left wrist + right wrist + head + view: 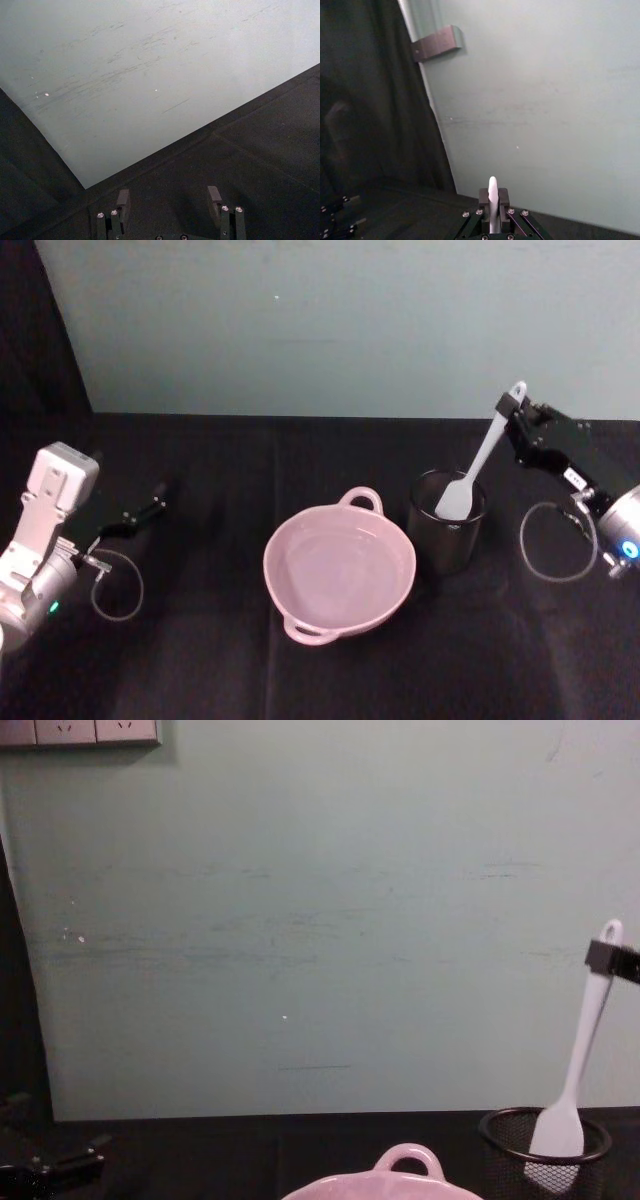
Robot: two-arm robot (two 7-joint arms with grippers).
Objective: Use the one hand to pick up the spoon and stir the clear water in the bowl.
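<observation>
Bowl (340,565) nearest in head view; spoon (480,458) stands in mesh cup (445,540) beside it, right end effector (508,418) pinching handle top. Left wrist: left end effector (169,192) open, idle. Right wrist: thin grip, spoon might swivel. Chest: blade could snag cup rim on lift.

Diffuse, moderate light. Pale wall (350,330) reads brightest and evenly lit. Black bench (200,660) cloth absorbs light; shadows on it cannot be made out. Soft sheen inside bowl (290,550). Dark curtain (40,320) at 10 o'clock, head view.

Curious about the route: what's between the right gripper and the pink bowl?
In the head view, the black mesh cup, with the spoon standing in it.
</observation>
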